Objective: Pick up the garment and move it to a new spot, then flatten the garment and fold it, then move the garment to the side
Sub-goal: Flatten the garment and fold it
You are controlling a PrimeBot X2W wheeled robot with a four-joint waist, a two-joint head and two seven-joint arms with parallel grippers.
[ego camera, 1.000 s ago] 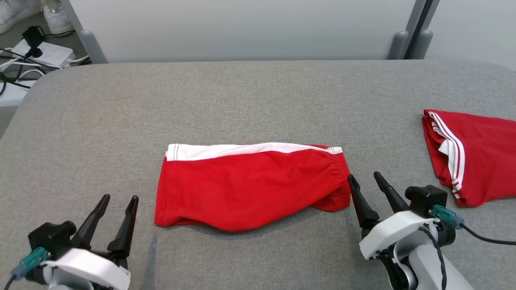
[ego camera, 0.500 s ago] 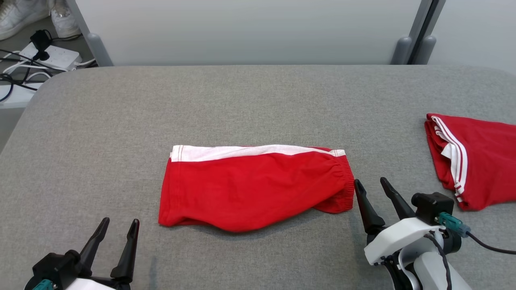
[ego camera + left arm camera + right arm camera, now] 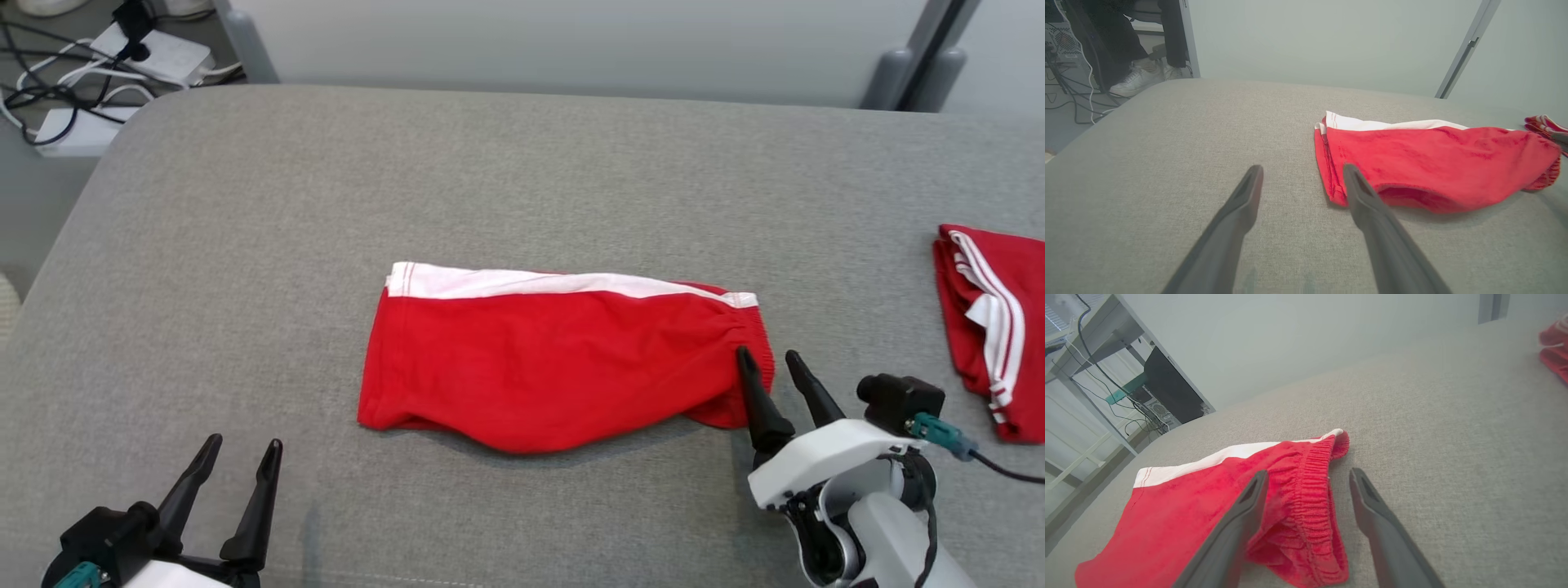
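Observation:
The garment (image 3: 563,359) is a pair of red shorts with a white side stripe, folded flat in the middle of the grey table (image 3: 490,180). Its elastic waistband (image 3: 1310,486) faces right. My right gripper (image 3: 769,369) is open at that waistband end, one finger over the fabric and the other beside it. In the right wrist view the waistband lies between the open fingers (image 3: 1241,522). My left gripper (image 3: 242,447) is open near the table's front left, short of the garment's hem corner (image 3: 1331,192). Nothing is held.
A second red garment (image 3: 992,327) with white stripes lies folded at the table's right edge. Power strips and cables (image 3: 122,57) sit on the floor beyond the far left corner. A person's shoes (image 3: 1141,77) stand past the far edge.
The head camera has shifted, so the whole scene sits further right. The right gripper's fingers now reach over the waistband edge; the left gripper sits lower in the view. Both stay open.

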